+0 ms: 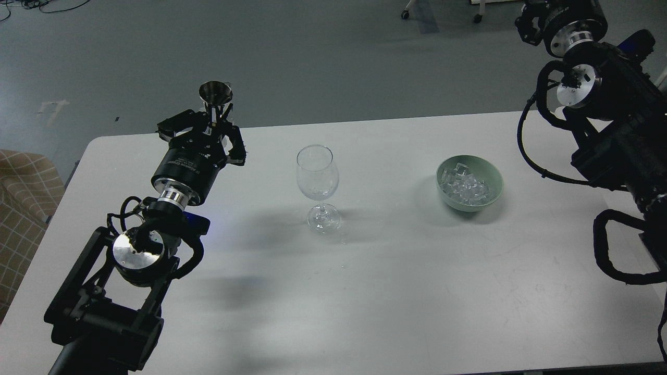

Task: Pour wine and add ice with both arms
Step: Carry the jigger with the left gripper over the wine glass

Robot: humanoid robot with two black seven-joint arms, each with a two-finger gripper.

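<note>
An empty clear stemmed wine glass [317, 179] stands upright mid-table. A pale green bowl [495, 194] to its right holds a heap of small clear ice cubes [465, 187]. My left gripper [214, 113] is shut on the stem of a small steel cone-shaped cup [215, 94], held upright above the table's far edge, left of the glass and apart from it. My right arm [604, 120] rises along the right edge. Its gripper [527, 22] is at the top edge, partly cut off and dark. No bottle is in view.
The white table [365, 281] stands on a grey floor. A checked beige seat [21, 198] is beside the table's left edge. Wheeled furniture legs [406, 13] stand on the floor far behind.
</note>
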